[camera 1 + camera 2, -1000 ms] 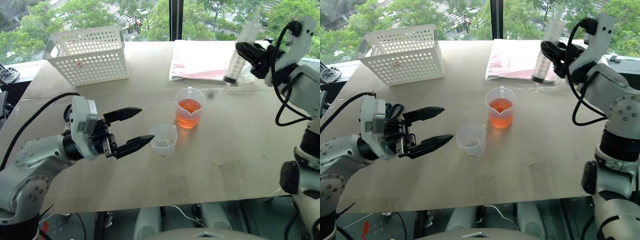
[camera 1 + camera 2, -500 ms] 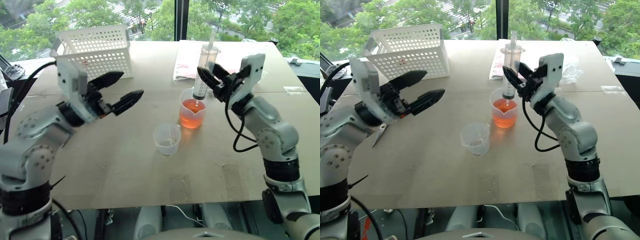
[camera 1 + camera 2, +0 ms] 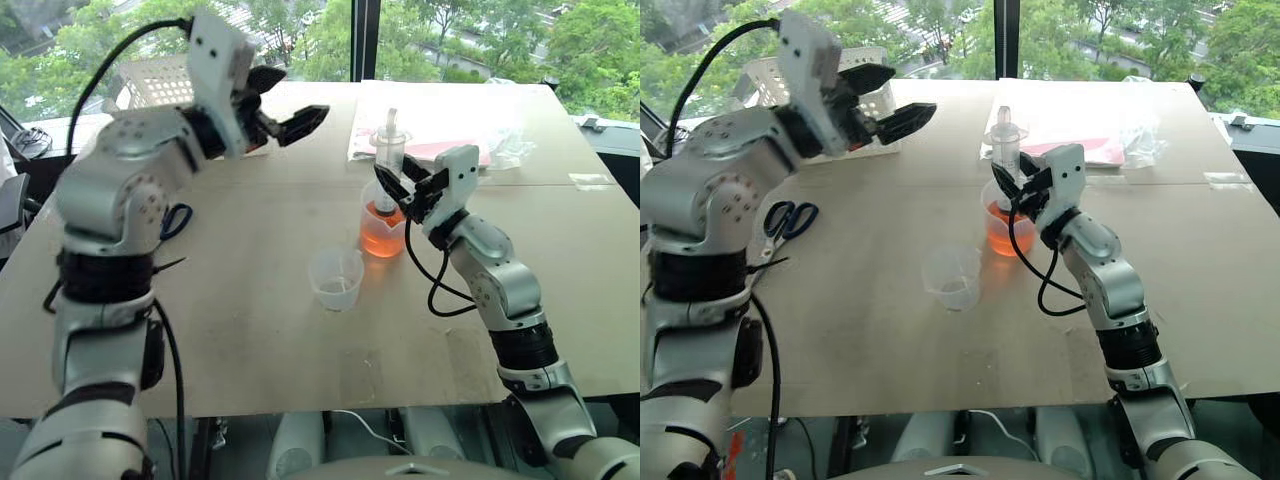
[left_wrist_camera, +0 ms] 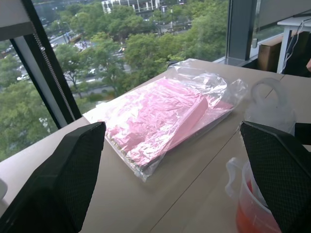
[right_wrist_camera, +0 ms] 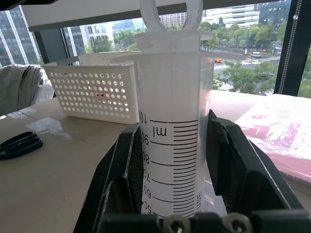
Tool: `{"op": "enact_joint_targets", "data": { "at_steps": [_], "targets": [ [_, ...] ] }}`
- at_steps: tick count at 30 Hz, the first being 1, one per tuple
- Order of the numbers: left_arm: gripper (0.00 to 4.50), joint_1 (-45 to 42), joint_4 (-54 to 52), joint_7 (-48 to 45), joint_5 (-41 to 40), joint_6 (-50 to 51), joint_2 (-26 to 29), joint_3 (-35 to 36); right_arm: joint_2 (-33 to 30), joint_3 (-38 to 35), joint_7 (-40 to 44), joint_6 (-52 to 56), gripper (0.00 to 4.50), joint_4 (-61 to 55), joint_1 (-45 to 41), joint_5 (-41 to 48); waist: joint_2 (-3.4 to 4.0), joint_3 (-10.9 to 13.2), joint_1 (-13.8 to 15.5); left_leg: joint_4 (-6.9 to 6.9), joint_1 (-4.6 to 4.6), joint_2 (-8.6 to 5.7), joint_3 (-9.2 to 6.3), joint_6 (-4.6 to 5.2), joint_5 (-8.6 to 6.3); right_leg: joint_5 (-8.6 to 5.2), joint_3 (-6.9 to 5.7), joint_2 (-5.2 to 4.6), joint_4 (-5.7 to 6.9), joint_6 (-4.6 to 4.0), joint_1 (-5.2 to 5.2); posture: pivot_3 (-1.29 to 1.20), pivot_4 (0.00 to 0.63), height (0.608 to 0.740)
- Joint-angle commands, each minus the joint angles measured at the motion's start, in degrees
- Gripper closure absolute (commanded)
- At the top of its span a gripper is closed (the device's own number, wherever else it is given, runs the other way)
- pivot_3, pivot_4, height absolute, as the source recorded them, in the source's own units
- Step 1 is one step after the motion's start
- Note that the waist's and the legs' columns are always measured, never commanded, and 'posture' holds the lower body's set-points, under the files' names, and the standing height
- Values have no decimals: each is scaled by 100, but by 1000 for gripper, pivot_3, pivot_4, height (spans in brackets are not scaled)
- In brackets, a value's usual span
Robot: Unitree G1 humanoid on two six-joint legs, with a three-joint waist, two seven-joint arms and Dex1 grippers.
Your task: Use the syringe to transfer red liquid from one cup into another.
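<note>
The syringe (image 3: 388, 150) stands upright, its lower end down inside the taller beaker (image 3: 382, 232), which holds orange-red liquid (image 3: 1003, 228). My right gripper (image 3: 403, 189) is shut on the syringe's barrel; its black fingers (image 5: 127, 170) clasp the graduated barrel (image 5: 172, 145) on both sides. The white plunger sticks up above the barrel. The short clear cup (image 3: 335, 278) stands nearer to me, left of the beaker. My left gripper (image 3: 295, 98) hangs open in the air, left of and above the syringe, with nothing between its fingers (image 4: 63, 179).
A white perforated basket (image 5: 92, 92) sits at the far left of the table, partly behind my left arm. Blue-handled scissors (image 3: 790, 218) lie at the left. A clear bag with pink contents (image 4: 165, 111) lies at the back behind the beaker.
My right gripper has brought the syringe down and left, so its lower end now sits in the beaker. My left arm has risen and reached forward toward the syringe, still open.
</note>
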Motion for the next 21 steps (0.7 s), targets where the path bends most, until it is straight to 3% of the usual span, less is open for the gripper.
{"op": "enact_joint_targets", "data": {
  "at_steps": [1, 10, 21],
  "targets": [
    [0, -463, 494, -448, 374, -448, -278, -254, 41, -63, 47, 31, 3079, -442, -1, 4, 0, 0, -4, 0, 0, 0, 0, 0, 0, 0, 0, 0, 1, 0, -1, 0, 150, 740],
    [0, -1106, 1799, -1301, 989, -1382, -831, -416, 81, -118, 216, 241, 3094, -779, 56, 122, 0, 0, -27, -3, -2, 2, -2, 1, 0, 0, 1, 5, 3, 0, -6, 0, 150, 740],
    [0, -1293, 2043, -2155, 939, -1477, -1112, -335, -54, -142, 418, 464, 3096, -840, 37, 112, 0, 0, -13, 5, -9, 2, -5, 1, 0, 0, -2, 2, 5, 1, -6, 0, 150, 740]
  ]
}}
